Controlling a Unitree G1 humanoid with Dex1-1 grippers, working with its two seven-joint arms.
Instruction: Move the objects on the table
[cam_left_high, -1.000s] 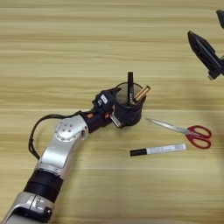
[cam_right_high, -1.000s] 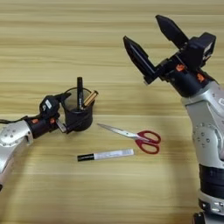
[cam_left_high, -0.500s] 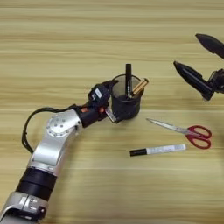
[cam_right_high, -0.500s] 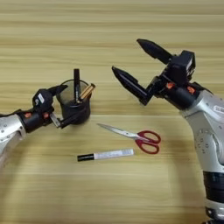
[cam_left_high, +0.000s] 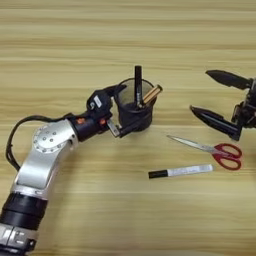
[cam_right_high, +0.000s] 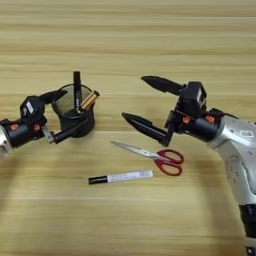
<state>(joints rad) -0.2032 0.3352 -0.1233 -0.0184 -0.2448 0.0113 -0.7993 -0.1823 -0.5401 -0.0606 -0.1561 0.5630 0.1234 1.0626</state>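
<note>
My left gripper (cam_left_high: 127, 110) is clamped around the cup (cam_left_high: 133, 106), one finger behind its rim and one along its lower front wall, and over the last second it has carried the cup a little up and to the left, so it now sits just left of centre in the frame, upright, with the black pen (cam_left_high: 138, 85) and gold pen (cam_left_high: 151, 94) standing in it. The bigger change is on the other side: my right gripper (cam_right_high: 145, 103) has swung down from the upper right, where it was pointing upward, and now reaches leftward with its fingers spread wide and holding nothing, the lower finger hanging well above the blades of the scissors (cam_right_high: 152, 155). The scissors and the marker (cam_right_high: 120, 176) lie flat on the table (cam_left_high: 60, 40) in the lower middle, neither shifted. I read this as the cup move under way and the right arm lining up on the scissors next, though I can't be sure of that target.
</note>
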